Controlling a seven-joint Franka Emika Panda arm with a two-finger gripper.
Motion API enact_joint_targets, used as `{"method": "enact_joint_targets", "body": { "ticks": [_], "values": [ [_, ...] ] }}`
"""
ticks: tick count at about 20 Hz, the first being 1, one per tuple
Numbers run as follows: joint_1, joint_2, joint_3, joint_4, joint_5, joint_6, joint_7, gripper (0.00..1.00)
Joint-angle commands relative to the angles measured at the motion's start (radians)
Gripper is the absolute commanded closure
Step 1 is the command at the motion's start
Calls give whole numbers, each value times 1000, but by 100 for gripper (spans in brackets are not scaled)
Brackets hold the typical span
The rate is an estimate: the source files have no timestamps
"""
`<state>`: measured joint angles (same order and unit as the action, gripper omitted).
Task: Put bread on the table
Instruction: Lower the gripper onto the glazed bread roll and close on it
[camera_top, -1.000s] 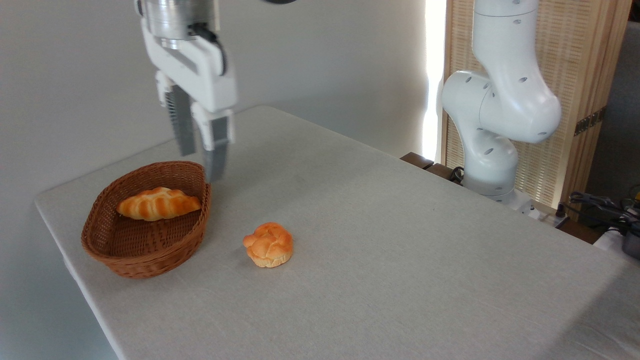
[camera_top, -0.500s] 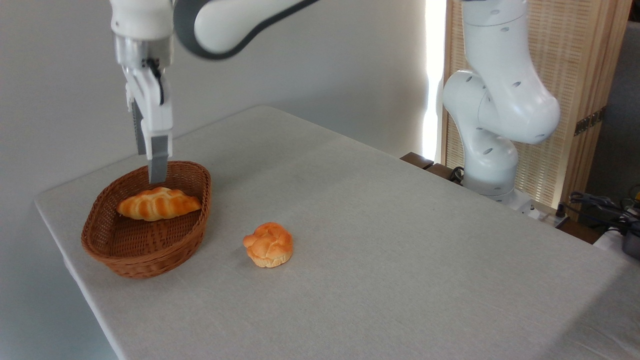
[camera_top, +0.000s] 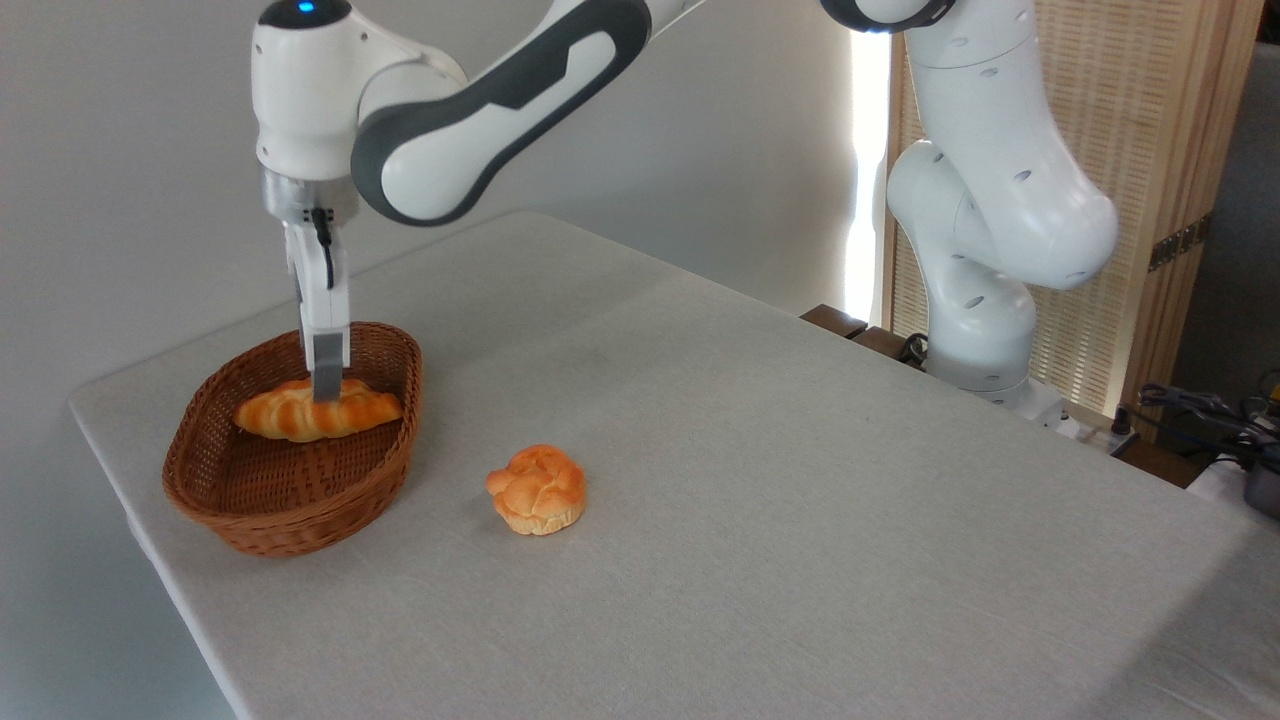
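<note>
The bread (camera_top: 280, 416), a long golden braided loaf, lies inside the brown wicker basket (camera_top: 300, 520) at the left end of the table (camera_top: 800, 520). My gripper (camera_top: 321, 392) points straight down into the basket, right at the loaf's middle. Its near finger (camera_top: 327, 365) overlaps the front of the loaf, and the far finger is mostly hidden behind it. The jaws look open and straddle the loaf, which lies undisturbed on the basket floor.
A small round knotted bun (camera_top: 537, 488) sits on the cloth to the right of the basket. The arm's white base (camera_top: 985, 300) stands at the table's far right edge, with a wooden screen behind it. Cables lie at the far right.
The gripper swung left from beside the basket's right rim to over the basket, turned edge-on, then dropped down onto the loaf. Bread and bun have not moved.
</note>
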<state>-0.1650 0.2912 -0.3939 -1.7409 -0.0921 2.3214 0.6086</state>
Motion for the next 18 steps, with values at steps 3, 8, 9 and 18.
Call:
{"method": "enact_joint_targets", "body": {
  "ticks": [3,8,9,18],
  "values": [
    [-17,35,1,-31,61,81,3,0],
    [-21,55,1,-31,87,115,3,0],
    [-21,59,1,-32,97,118,2,0],
    [-22,66,1,-32,143,125,2,52]
  ]
}}
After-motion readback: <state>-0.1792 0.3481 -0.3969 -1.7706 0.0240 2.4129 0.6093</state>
